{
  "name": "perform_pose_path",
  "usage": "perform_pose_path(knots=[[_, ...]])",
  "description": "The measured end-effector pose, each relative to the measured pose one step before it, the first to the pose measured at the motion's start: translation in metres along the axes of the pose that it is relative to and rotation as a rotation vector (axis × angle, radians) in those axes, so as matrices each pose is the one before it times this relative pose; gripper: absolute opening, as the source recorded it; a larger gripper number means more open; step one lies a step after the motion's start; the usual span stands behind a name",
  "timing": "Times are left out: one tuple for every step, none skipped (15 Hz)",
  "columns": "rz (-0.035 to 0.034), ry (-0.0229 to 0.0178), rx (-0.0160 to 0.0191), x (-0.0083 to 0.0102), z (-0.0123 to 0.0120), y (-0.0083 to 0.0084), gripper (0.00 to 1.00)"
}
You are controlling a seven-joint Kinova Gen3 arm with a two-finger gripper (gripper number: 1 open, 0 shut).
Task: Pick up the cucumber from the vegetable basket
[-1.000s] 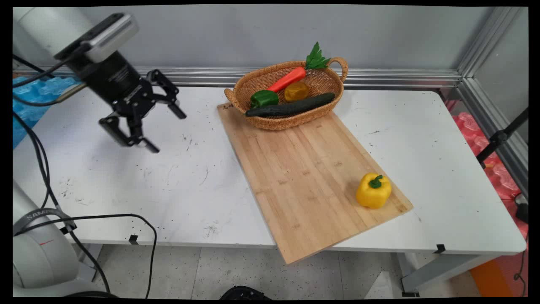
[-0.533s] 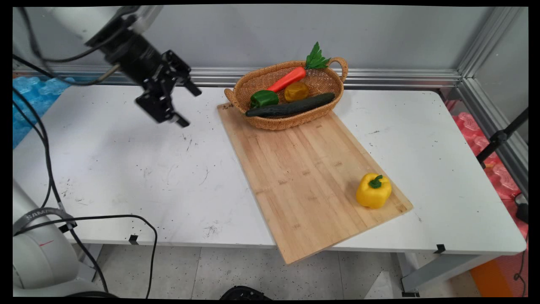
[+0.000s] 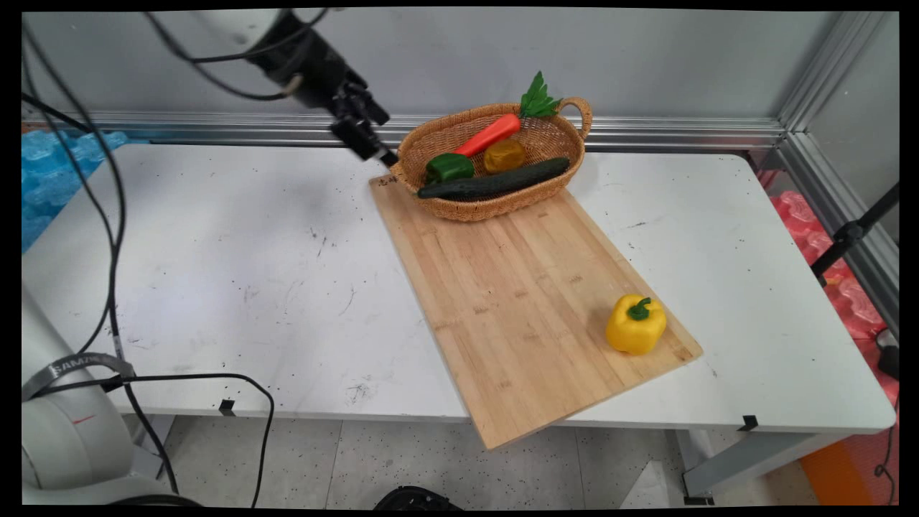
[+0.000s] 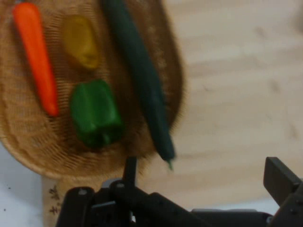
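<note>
One wicker basket [image 3: 495, 208] sits on the far end of one wooden cutting board [image 3: 524, 301]. Basket contents: one carrot [image 3: 488, 134], one green pepper [image 3: 449, 167], one cucumber [image 3: 495, 181] and one dull yellow item [image 3: 504, 155]. One yellow pepper [image 3: 635, 324] stands on the board's near right corner. My gripper [image 3: 370, 140] hangs beside the basket's left handle, fingers spread, holding nothing.

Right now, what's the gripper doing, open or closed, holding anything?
Gripper: open and empty, raised beside the left end of the basket, nearest the green pepper and the cucumber.
</note>
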Motion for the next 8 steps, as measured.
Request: perform_pose_path(knots=[[-0.03046, 0.00197, 0.01501, 0.00672, 0.00809, -0.00372, 1.00], [-0.02481, 0.00219, 0.01189, 0.00566, 0.00698, -0.00251, 1.00], [-0.02838, 0.00180, 0.01263, 0.00693, 0.00888, -0.00240, 1.00], [-0.02981, 0.00123, 0.01224, 0.00810, 0.01072, -0.00179, 1.00], [-0.02830, 0.00078, 0.01155, 0.00813, 0.01127, -0.00125, 1.00], [-0.02283, -0.00031, 0.00925, 0.00681, 0.00986, -0.00058, 1.00], [-0.02729, -0.00267, 0.01192, 0.00801, 0.01284, -0.00065, 1.00], [-0.01815, -0.00260, 0.00827, 0.00625, 0.00996, 0.00007, 1.00]])
